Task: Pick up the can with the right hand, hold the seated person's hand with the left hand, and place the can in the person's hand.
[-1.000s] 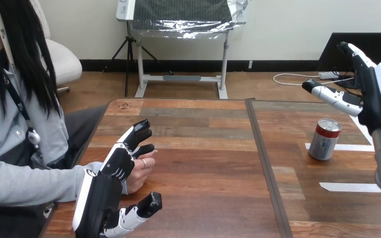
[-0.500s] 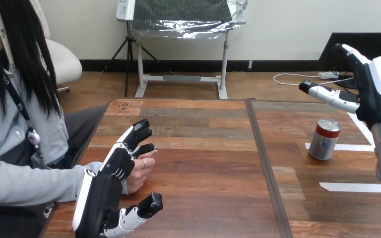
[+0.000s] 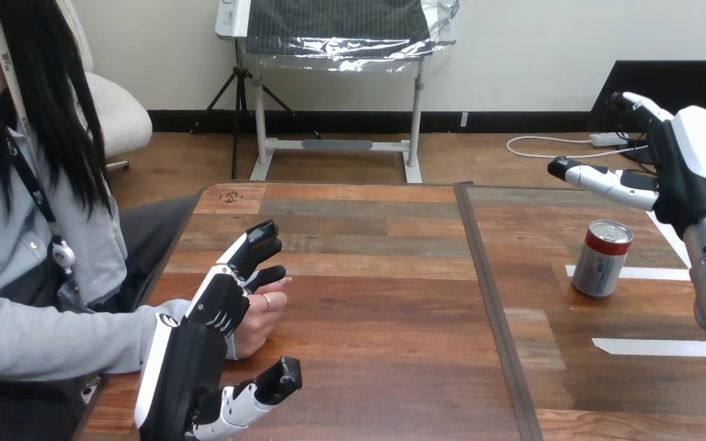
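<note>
Item 1. Can (image 3: 601, 258): red-topped, upright on the table (image 3: 377, 285), right of centre in the frame, just left of a white tape strip (image 3: 639, 273). A second tape strip (image 3: 659, 347) lies lower right. Nothing touches the can; it awaits pick-up.

Item 2. Right hand (image 3: 685, 170): upper right of the frame, raised above the can and apart from it. Thumb and fingers are spread wide with nothing between them, probably so the gap can drop around the can's body.

Item 3. Left hand (image 3: 204, 323): lower left of the frame, back toward the camera. Its fingers (image 3: 256, 246) are stretched nearly straight over the person's hand (image 3: 259, 323), and the thumb stands off below, toward the bottom edge. Not closed round anything. Contact with the person's hand is likely, though the overlap hides it.

Item 4. Person's hand: loosely curled, low over the table's left edge, behind the left hand's fingers. It is presumably offered there to be steadied and to receive the can.

Status: judged early, with the can not yet grasped.
</note>
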`<state>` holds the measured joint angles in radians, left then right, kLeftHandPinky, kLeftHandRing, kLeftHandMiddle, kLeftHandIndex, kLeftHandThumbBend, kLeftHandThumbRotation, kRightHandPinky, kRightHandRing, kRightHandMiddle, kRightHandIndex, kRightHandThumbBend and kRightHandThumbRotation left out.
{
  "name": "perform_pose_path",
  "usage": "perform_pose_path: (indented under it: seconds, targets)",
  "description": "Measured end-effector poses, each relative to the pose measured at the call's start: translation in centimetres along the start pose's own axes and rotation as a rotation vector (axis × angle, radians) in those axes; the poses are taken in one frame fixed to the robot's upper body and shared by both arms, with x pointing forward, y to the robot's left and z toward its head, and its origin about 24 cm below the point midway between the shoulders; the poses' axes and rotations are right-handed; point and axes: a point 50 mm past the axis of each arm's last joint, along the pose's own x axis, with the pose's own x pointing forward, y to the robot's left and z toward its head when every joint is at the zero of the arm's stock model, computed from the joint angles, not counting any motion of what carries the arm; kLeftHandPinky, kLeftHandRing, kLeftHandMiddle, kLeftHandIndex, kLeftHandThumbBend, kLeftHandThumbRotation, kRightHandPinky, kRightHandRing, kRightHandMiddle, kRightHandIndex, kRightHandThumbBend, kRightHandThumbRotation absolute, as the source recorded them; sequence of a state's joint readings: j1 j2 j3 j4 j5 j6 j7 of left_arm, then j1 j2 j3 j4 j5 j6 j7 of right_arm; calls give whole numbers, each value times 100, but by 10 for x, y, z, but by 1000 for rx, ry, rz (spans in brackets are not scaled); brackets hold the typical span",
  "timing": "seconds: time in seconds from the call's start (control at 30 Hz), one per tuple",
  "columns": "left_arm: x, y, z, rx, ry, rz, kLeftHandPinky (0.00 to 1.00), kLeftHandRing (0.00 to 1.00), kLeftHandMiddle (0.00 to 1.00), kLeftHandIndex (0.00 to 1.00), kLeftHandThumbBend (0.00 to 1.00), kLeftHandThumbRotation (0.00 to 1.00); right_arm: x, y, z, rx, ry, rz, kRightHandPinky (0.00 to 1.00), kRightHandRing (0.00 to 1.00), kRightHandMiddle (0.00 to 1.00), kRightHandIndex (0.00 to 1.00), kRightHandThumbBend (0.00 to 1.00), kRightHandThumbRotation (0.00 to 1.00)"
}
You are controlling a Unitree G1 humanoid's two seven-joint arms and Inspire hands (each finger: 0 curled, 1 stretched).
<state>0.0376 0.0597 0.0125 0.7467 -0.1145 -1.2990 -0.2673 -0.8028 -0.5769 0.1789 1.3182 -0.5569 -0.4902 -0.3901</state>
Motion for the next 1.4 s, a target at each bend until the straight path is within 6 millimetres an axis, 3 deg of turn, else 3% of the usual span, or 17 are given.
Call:
perform_pose_path:
  seconds: [0.5,1.4]
  targets:
    - [-1,0,0,-9,1,2,82,89,90,87,100,67,-2,7,-7,-88,52,71,79,87,86,85,88,71]
    - [-1,-1,0,-9,3,0,80,88,90,87,100,67,-7,20,-16,-272,107,222,83,88,87,87,94,78]
